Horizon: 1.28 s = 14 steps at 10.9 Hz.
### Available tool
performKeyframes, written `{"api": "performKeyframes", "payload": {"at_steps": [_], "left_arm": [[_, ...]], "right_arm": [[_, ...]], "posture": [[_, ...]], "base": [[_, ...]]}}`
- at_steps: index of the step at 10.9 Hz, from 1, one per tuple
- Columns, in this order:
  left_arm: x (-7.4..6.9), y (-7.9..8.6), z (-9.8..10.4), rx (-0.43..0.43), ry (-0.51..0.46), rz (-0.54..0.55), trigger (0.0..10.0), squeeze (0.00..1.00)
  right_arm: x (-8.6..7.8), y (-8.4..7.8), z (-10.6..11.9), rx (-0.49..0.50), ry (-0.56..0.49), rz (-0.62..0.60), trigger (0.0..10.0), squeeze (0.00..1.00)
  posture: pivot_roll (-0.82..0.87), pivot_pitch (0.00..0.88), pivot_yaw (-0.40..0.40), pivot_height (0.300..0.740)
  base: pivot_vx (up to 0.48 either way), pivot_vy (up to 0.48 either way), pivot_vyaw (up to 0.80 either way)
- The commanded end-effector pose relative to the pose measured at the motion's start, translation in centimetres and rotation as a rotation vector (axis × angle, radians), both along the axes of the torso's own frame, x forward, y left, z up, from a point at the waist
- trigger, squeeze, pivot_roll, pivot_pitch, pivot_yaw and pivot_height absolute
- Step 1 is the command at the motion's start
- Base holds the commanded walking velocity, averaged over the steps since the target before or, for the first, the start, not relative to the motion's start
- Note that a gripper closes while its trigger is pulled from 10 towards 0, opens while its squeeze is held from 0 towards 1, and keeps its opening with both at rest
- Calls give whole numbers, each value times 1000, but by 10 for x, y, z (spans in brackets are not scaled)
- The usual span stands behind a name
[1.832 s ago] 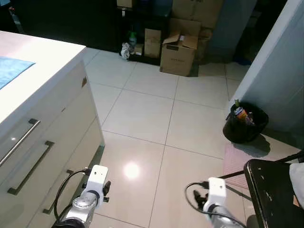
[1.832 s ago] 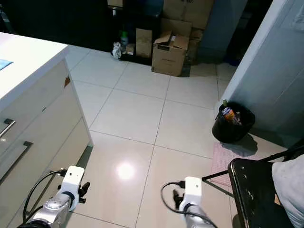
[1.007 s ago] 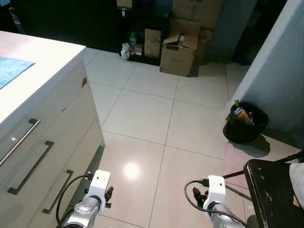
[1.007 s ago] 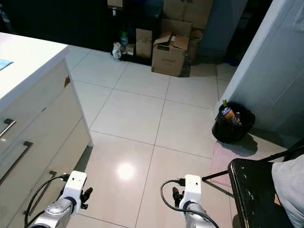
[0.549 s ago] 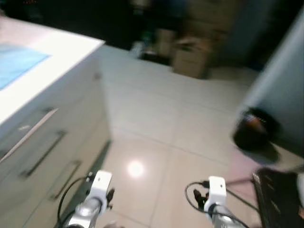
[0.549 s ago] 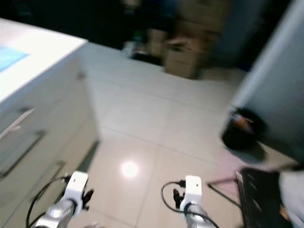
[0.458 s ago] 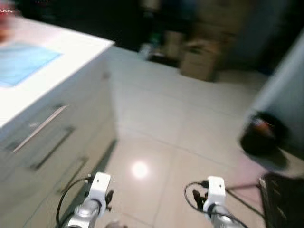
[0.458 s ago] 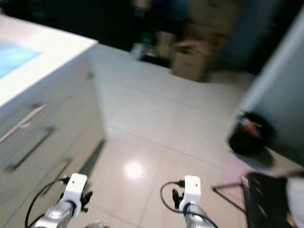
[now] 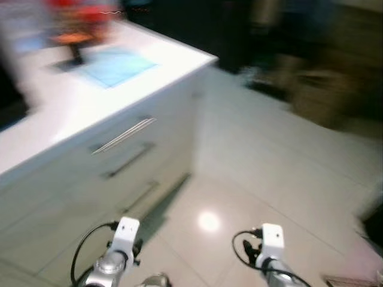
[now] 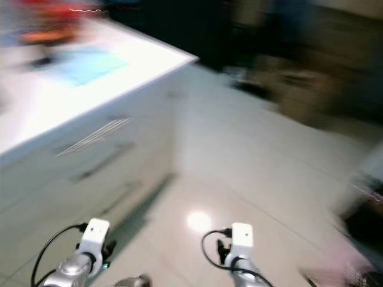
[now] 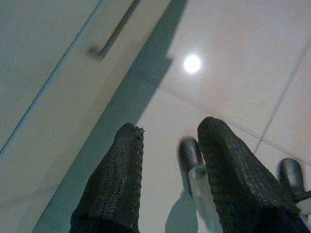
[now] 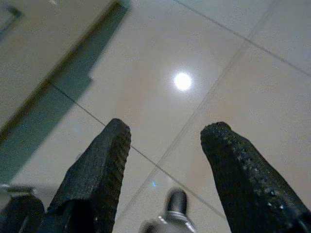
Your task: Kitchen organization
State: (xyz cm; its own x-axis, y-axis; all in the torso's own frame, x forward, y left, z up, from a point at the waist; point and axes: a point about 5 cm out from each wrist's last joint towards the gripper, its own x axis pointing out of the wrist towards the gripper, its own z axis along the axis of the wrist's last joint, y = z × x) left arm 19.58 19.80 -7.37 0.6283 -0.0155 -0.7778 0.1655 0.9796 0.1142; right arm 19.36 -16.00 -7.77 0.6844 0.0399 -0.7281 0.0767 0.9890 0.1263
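Kitchen counter (image 9: 90, 113) with drawers stands on the left, blurred. Nearest, both arms are held low over the tiled floor (image 9: 269, 173). The left gripper (image 11: 167, 160) points down beside the drawer fronts, its fingers apart and holding nothing. The right gripper (image 12: 163, 145) also hangs above the tiles with fingers apart. Farther away, a blue mat (image 9: 116, 64) lies on the countertop, and blurred red objects (image 9: 81, 21) stand beyond it.
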Motion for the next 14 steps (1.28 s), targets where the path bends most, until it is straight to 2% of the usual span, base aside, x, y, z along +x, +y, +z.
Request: {"api": "performKeyframes", "payload": {"at_steps": [1,14], "left_arm": [[6,0,3,9,-13,-7,10000,0],[8,0,3,12,-11,-5,10000,0]], "right_arm": [[-2,1,-1,12,4,-14,10000,0],[-4,1,-2,17,12,-3,10000,0]], "posture": [[-68,1,-32,719],[-61,9,-35,719]], "base": [[0,0,800],[0,0,800]]}}
